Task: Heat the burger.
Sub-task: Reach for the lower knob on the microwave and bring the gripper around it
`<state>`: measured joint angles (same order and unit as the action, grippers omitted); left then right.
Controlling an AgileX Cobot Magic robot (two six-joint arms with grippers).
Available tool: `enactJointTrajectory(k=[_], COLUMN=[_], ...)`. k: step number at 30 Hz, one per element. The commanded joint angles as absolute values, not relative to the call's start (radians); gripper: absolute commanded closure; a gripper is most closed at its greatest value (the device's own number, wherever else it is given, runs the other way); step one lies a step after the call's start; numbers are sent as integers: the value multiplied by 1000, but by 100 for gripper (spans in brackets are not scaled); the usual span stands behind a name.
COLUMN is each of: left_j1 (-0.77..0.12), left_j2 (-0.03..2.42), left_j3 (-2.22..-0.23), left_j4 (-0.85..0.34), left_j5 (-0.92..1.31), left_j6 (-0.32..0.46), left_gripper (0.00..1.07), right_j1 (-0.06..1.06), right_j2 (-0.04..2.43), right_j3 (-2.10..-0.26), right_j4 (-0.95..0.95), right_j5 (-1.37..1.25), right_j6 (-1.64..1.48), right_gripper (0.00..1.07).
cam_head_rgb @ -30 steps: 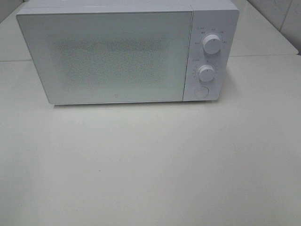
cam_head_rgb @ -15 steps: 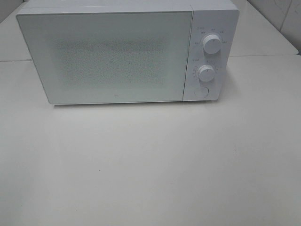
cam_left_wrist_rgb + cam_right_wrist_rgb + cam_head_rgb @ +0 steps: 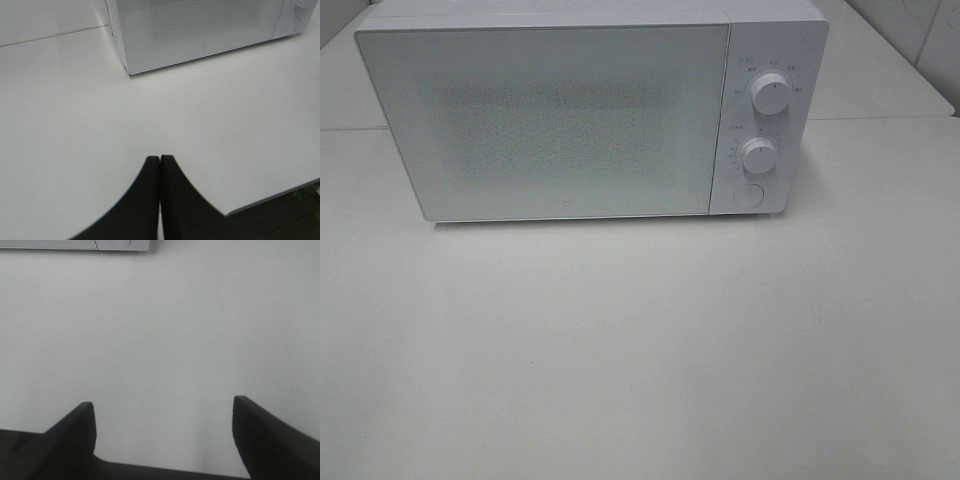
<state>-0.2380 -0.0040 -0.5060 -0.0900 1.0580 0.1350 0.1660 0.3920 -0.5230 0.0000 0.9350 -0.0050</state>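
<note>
The burger is out of view in every frame. A white microwave stands at the back of the white table with its door closed; two round knobs and a button sit on its right panel. My left gripper is shut, its dark fingers pressed together with nothing between them, low over the table well in front of the microwave. My right gripper is open and empty over bare table, with the microwave's bottom edge far ahead. Neither gripper appears in the exterior high view.
The table's front edge shows near my left gripper, with dark floor beyond it. A seam between table tops runs behind the microwave.
</note>
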Motion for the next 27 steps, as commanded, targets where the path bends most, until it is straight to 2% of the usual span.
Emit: enactJointTrajectory(k=[1, 2, 5, 10, 27], left_j1=[-235, -235, -235, -235, -235], left_j2=[-26, -26, -26, -26, -26], left_j3=[-502, -502, -502, -502, -502], left_j4=[-95, -95, -95, -95, -94], left_j5=[1042, 1042, 1042, 1042, 1042], left_j6=[135, 135, 135, 135, 133], left_gripper=[106, 106, 106, 106, 106], right_j1=[165, 165, 165, 165, 165], right_j2=[460, 503, 524, 667, 1049], right_j3=[-533, -533, -533, -533, -533], right_j4=[0, 0, 0, 0, 0], right_j5=[831, 742, 696, 392, -183], right_j6=[-6, -6, -6, -9, -7], right_gripper=[35, 35, 35, 35, 35])
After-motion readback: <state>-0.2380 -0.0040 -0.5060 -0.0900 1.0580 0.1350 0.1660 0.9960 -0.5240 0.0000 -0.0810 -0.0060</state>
